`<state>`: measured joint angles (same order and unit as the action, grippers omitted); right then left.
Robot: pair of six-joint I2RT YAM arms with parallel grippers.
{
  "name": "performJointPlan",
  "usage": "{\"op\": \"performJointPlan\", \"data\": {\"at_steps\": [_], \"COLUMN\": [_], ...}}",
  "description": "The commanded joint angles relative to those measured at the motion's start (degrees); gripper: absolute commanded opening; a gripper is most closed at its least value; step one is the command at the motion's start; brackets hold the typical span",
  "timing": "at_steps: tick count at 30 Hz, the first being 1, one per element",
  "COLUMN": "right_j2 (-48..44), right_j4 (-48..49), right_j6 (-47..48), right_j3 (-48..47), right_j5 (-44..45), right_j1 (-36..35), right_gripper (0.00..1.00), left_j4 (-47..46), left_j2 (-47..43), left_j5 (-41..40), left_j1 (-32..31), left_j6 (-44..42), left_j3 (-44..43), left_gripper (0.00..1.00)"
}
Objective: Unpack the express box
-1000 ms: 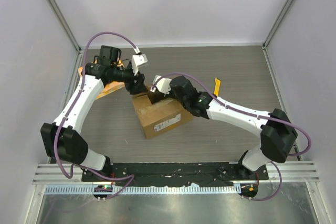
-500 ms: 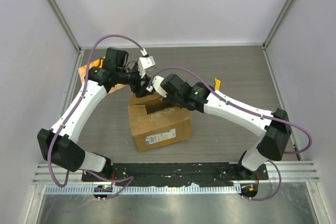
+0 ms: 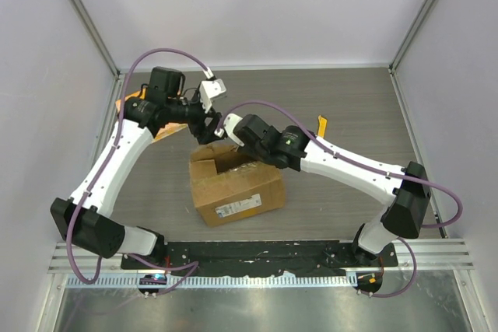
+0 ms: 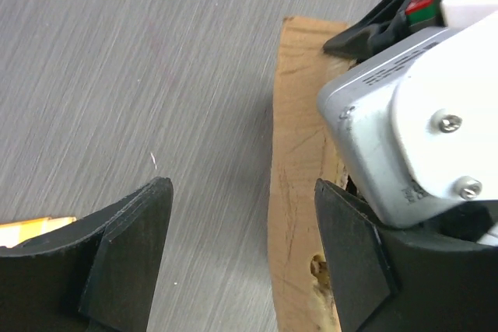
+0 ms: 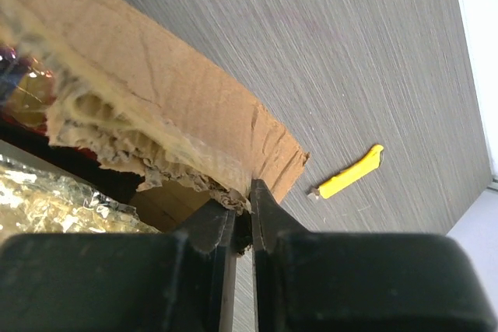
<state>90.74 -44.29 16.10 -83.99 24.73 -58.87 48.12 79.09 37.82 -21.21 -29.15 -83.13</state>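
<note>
Right hand [image 5: 243, 209] is pressed together on the ragged edge of the torn top flap [image 5: 156, 106] of the brown corrugated cardboard express box [image 3: 237, 184]. That box sits at the middle of the overhead view, its white printed label [image 3: 237, 207] turned toward the bottom of the frame. Left hand [image 4: 241, 223] is spread wide and holds nothing, hovering just beside a cardboard flap edge.

I worry about the pinch. It bites only frayed, split board, so a hard pull may tear off a strip instead of folding the flap back. Nothing pins the box, so it may also slide. Both wrists crowd the opening and could knock together. Crinkly gold foil [image 5: 47, 200] shows inside.

Underneath is a grey wood-grain worktop [image 3: 350, 99]. A yellow strip-shaped tool [image 3: 321, 128] lies well apart at the right. Pale walls [image 3: 257, 5] close three sides.
</note>
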Motion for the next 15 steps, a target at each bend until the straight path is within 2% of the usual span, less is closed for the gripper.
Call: {"op": "performJointPlan", "data": {"at_steps": [1, 4, 5, 8, 11, 14, 15], "right_j2": [-0.8, -1.6, -1.8, -1.7, -2.3, -3.1, -3.5], "right_j4": [11.7, 12.4, 12.5, 12.7, 13.1, 14.5, 14.9], "right_j6": [-3.5, -4.9, -5.4, -6.8, -8.9, -10.3, -11.1], "right_j3": [-0.7, 0.0, 0.1, -0.3, -0.3, 0.3, 0.5], "right_j5": [-2.1, -3.9, -4.4, -6.0, -8.2, -10.4, -11.1], "right_j1": [-0.1, 0.1, 0.1, 0.2, 0.6, 0.9, 0.9], "right_gripper": [0.01, 0.01, 0.01, 0.01, 0.01, 0.01, 0.01], "left_j4": [2.0, 3.3, 4.9, 8.6, 11.2, 21.4, 23.3], "left_j2": [-2.4, -4.2, -5.7, -8.5, -10.4, -9.7, -9.7], "left_j5": [14.7, 22.3, 24.5, 25.7, 26.5, 29.4, 29.1], "left_j1": [3.1, 9.4, 10.7, 11.3, 11.3, 10.6, 8.5], "left_j6": [1.4, -0.6, -3.3, -8.7, -8.6, -17.9, -22.4], "left_j3": [-4.8, -5.7, -5.8, -5.6, -5.1, -5.0, -4.5], "left_gripper": [0.79, 0.84, 0.9, 1.0, 1.0, 1.0, 1.0]}}
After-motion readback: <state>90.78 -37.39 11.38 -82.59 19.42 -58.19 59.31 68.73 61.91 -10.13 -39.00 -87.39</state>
